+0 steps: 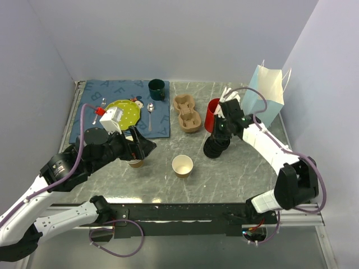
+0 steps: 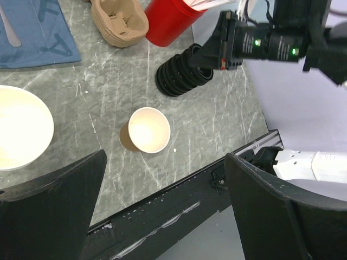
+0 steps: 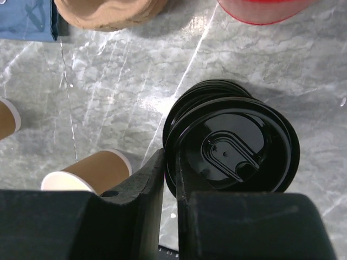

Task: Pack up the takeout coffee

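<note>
No lidded kraft cup shows. A lidless kraft paper cup (image 1: 182,166) with a white inside stands mid-table, also in the left wrist view (image 2: 149,129) and the right wrist view (image 3: 89,173). A second lidless cup (image 1: 136,163) stands under my left gripper (image 1: 137,150), which is open and empty (image 2: 165,211); that cup's white mouth shows at the left (image 2: 21,130). My right gripper (image 1: 217,137) is shut (image 3: 171,173) on the rim of the top black lid (image 3: 233,143), which sits slightly offset on the stack of black lids (image 1: 216,148).
A red cup (image 1: 212,114) and brown pulp cup carriers (image 1: 187,114) stand behind the lids. A pale blue paper bag (image 1: 265,95) stands at back right. A blue mat (image 1: 90,126) holds a green plate (image 1: 124,114), spoon (image 1: 150,109) and dark green mug (image 1: 157,89).
</note>
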